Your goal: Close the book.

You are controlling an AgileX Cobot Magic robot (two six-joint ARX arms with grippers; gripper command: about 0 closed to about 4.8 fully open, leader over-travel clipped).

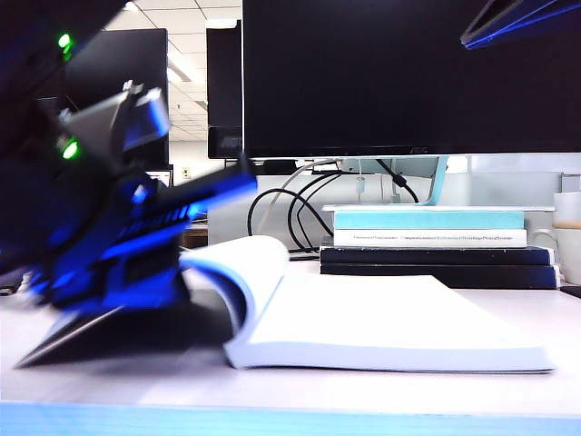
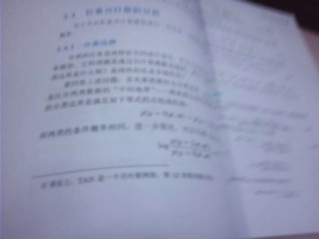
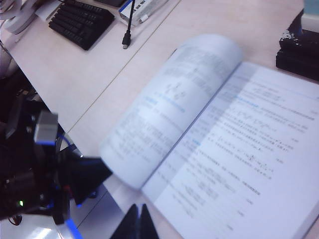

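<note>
The book [image 1: 363, 318] lies open on the table, white pages up. Its left pages [image 1: 241, 263] curl upward, and a dark cover flap [image 1: 82, 341] slopes up beneath them. My left gripper [image 1: 213, 191] is a blurred dark shape at the book's left side, against the raised pages; its fingers are too smeared to read. The left wrist view shows only printed pages of the book [image 2: 149, 124], very close. Seen from the right wrist, the book [image 3: 224, 139] lies below with its left pages lifted. My right gripper [image 3: 137, 221] hangs above it, shut and empty.
A stack of teal, white and dark books [image 1: 436, 241] stands behind the open one, under a monitor [image 1: 408, 73]. Cables [image 1: 290, 209] hang behind, and a mug [image 1: 570, 236] sits at the far right. A keyboard [image 3: 79, 22] lies farther along the table.
</note>
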